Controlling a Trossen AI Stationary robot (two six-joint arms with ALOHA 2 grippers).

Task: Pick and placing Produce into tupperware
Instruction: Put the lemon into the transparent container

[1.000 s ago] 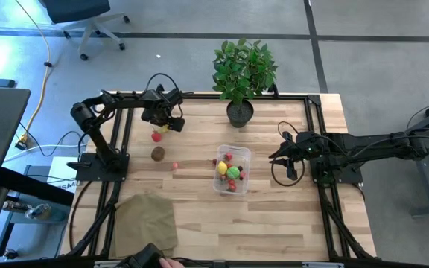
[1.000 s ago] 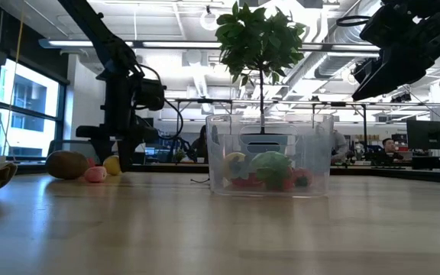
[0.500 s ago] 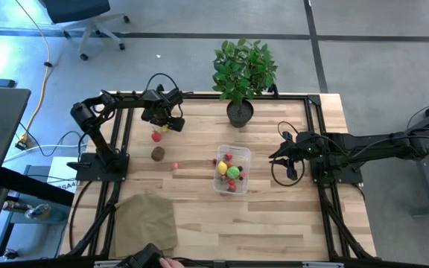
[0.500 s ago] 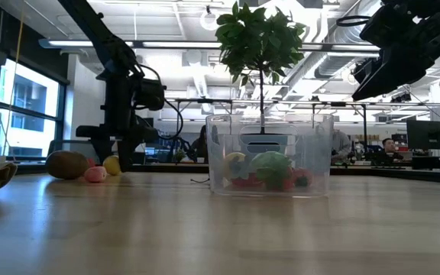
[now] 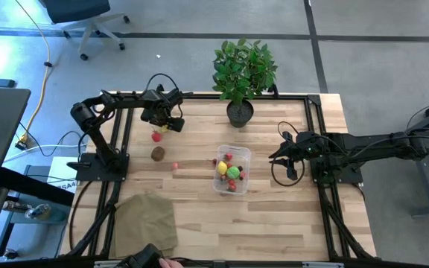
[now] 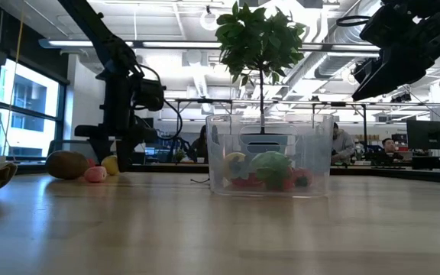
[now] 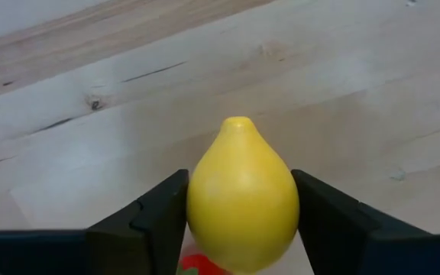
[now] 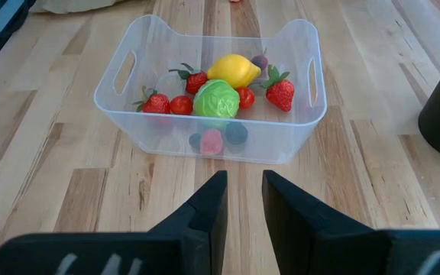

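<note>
My left gripper (image 5: 167,125) hangs over the table's far left part, shut on a yellow toy lemon (image 7: 241,195); the low view shows the lemon (image 6: 111,164) down at table height. Close by lie a red strawberry (image 5: 156,136), a brown kiwi (image 5: 158,153) and a small pink piece (image 5: 175,166). The clear tupperware (image 5: 232,170) stands mid-table, holding a lemon, a green cabbage, strawberries and other small pieces (image 8: 216,95). My right gripper (image 5: 278,155) waits right of it, raised, with only a narrow slit between its fingers (image 8: 243,198). My left gripper pinches the lemon between its two fingers, one on each side of its wide middle (image 7: 201,198). The fingers come from above, pointing down. The lemon's pointed tip (image 7: 237,122) sticks out past the fingertips. Whether the lemon touches the table, I cannot tell.
A potted plant (image 5: 243,74) stands at the far edge behind the tupperware. A tan cloth (image 5: 147,222) lies at the near left corner. Bare wood (image 5: 289,223) spreads across the near and right parts of the table.
</note>
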